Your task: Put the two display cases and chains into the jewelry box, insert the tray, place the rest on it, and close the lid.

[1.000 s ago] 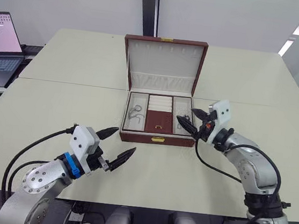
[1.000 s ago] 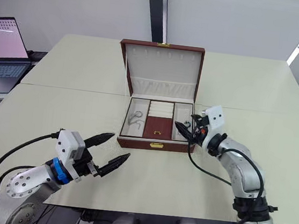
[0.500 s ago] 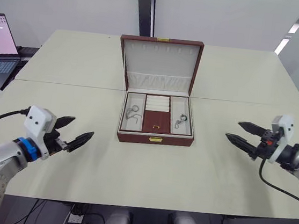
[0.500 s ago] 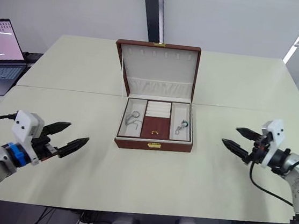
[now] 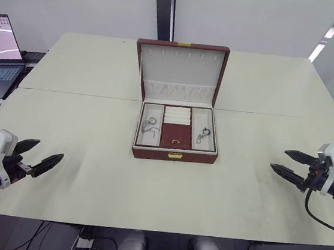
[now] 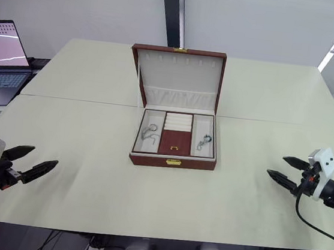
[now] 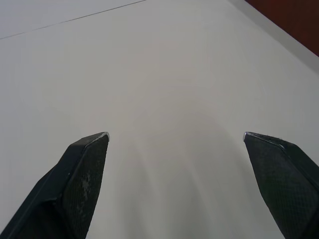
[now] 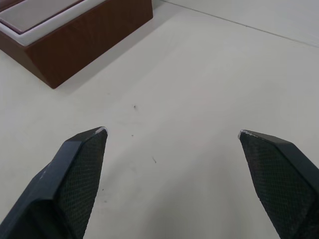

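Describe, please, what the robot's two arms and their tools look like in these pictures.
Each tool has two black, tapering, pointed fingers with a fine mesh texture, set on a white block. The left tool has a blue ring behind its white block. The right tool shows a small red part by its white block, and a black cable runs back from it.

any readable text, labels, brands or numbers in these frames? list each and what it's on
None can be read.
Laptop at the table's far left: its screen shows a light window with pink areas, any text too small to read.
Jewelry box: gold clasp and hinge plate, no lettering visible.
Left gripper and right gripper, jaws open: white housings, no marking legible.
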